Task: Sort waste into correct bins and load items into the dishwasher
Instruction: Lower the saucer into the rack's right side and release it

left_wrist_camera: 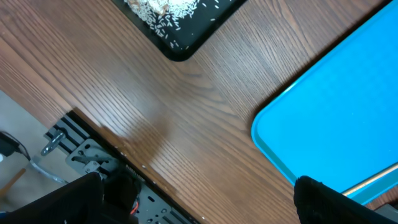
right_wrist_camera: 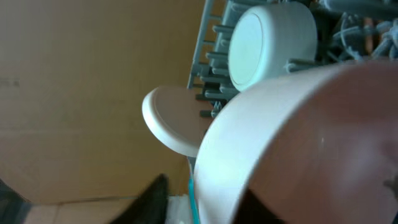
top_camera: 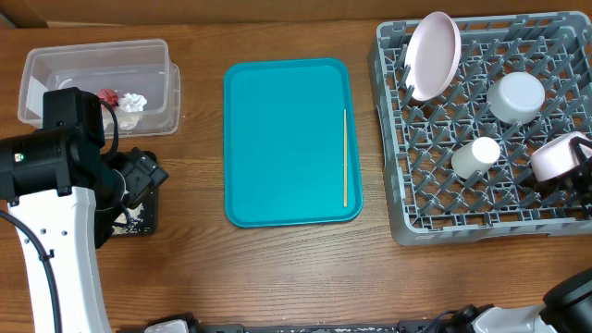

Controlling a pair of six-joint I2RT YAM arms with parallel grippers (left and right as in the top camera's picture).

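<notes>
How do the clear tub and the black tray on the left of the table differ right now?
The clear tub is see-through and deep-walled; the black tray is opaque and shallow. The tub is the larger of the two. The tub holds a crumpled red wrapper and a white napkin; the tray holds scattered white rice-like crumbs. Both are rectangular with rounded corners and sit on the wooden table.

- A brown wood-grain surface (top_camera: 194,250) spreads all round the teal tray (top_camera: 287,139), under soft, even light.
- Beyond the tray, a paler tan strip (top_camera: 231,7) runs along the far edge.
- A black metal rail (top_camera: 305,326) lines the near edge.
</notes>
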